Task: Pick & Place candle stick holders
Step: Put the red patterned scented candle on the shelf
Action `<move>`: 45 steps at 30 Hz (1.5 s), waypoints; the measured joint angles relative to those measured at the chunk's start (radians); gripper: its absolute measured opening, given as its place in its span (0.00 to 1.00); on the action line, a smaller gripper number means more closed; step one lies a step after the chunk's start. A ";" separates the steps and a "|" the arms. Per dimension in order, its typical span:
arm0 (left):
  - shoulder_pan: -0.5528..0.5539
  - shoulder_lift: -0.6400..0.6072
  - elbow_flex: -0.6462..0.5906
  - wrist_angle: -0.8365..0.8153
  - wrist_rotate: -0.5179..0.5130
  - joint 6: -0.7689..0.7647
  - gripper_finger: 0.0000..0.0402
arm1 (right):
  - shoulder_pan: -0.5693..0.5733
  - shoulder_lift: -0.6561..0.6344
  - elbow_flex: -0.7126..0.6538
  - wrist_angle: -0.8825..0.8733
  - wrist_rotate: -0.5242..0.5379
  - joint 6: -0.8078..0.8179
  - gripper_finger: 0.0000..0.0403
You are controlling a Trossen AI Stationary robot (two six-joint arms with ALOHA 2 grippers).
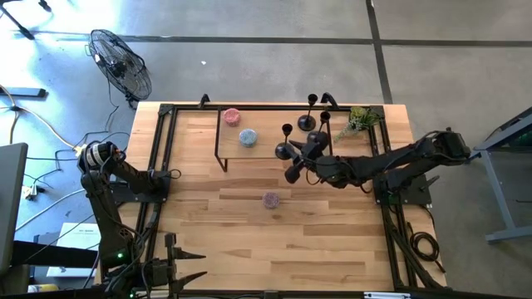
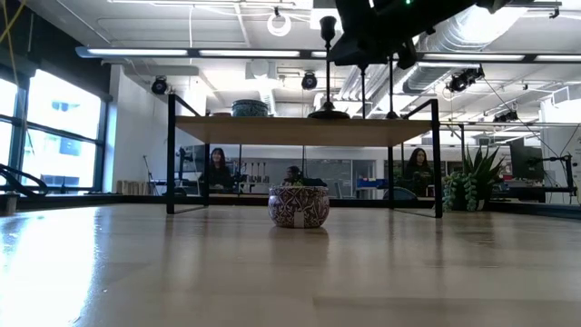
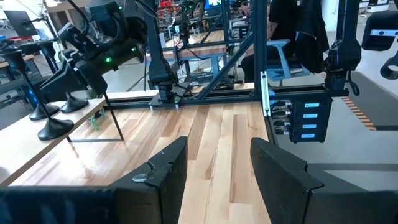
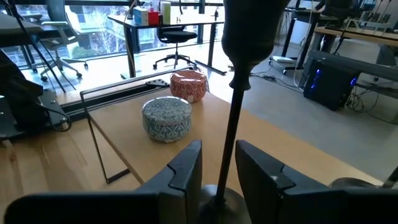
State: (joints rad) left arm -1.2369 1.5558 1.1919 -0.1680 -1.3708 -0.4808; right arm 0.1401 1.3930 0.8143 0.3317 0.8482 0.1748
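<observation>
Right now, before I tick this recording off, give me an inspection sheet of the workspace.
Surface: wooden table with a raised shelf on a black frame.
Job's things: three black candle stick holders; one and another stand on the shelf, the third is between the right gripper's fingers.
Clutter: red tin and blue tin on the shelf, patterned tin on the table, small plant.
Grippers: right gripper part open around the third holder's stem at the shelf's edge; left gripper open, waiting at the left edge.
Cables: some on the floor.
Surroundings: floor fan; seated people behind.
</observation>
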 joint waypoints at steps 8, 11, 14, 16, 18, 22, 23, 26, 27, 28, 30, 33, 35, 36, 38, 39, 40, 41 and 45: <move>0.000 0.000 0.000 -0.009 0.001 -0.002 0.43 | 0.027 0.000 0.000 -0.004 0.025 -0.008 0.23; 0.000 0.000 0.000 -0.010 0.007 -0.002 0.43 | 0.044 0.000 0.000 -0.007 0.026 -0.006 0.23; 0.000 0.000 0.000 -0.012 0.022 -0.003 0.43 | 0.073 0.000 0.000 -0.013 0.018 0.008 0.23; 0.000 0.000 0.000 -0.022 0.023 -0.016 0.43 | 0.096 0.000 0.000 -0.013 0.008 0.009 0.23; 0.000 0.000 0.000 -0.026 0.023 -0.021 0.43 | 0.120 0.000 0.000 -0.009 0.007 0.027 0.23; 0.000 0.000 0.000 -0.027 0.023 -0.022 0.43 | 0.160 0.000 0.000 -0.005 -0.023 0.109 0.23; 0.000 0.000 0.000 -0.029 0.022 -0.022 0.43 | 0.168 0.000 0.000 -0.005 -0.043 0.112 0.23; 0.000 0.000 0.000 -0.033 0.020 -0.022 0.43 | 0.187 0.000 0.000 0.008 -0.092 0.109 0.23; 0.000 0.000 0.000 -0.035 0.019 -0.022 0.43 | 0.192 0.000 0.000 0.011 -0.099 0.108 0.23; 0.000 0.000 0.000 -0.037 0.019 -0.022 0.43 | 0.195 0.000 0.000 0.014 -0.104 0.107 0.23; 0.000 0.000 0.000 -0.038 0.019 -0.022 0.43 | 0.200 0.000 0.000 0.020 -0.126 0.086 0.23; 0.000 0.000 0.000 -0.044 0.018 -0.022 0.43 | 0.208 0.000 0.000 0.037 -0.176 0.038 0.23; 0.000 0.000 0.000 -0.045 0.018 -0.021 0.43 | 0.210 0.000 0.000 0.051 -0.209 0.022 0.23; 0.000 0.000 0.000 -0.045 0.018 -0.021 0.43 | 0.210 0.000 0.000 0.058 -0.225 0.021 0.23; 0.000 0.000 0.000 -0.054 0.018 -0.021 0.43 | 0.211 0.000 0.000 0.071 -0.264 0.017 0.23; 0.000 0.000 0.000 -0.062 0.018 -0.022 0.43 | 0.210 0.000 0.000 0.075 -0.279 0.011 0.23; 0.000 0.000 0.000 -0.070 0.017 -0.025 0.43 | 0.210 0.000 0.000 0.078 -0.290 0.006 0.23; 0.000 0.000 0.000 -0.076 0.016 -0.025 0.43 | 0.210 0.000 0.000 0.079 -0.299 0.004 0.23; 0.000 0.000 0.000 -0.076 0.015 -0.025 0.43 | 0.210 0.000 0.000 0.085 -0.302 0.005 0.23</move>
State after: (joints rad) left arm -1.2369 1.5558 1.1919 -0.2443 -1.3556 -0.5060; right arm 0.3504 1.3933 0.8143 0.4168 0.5459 0.1799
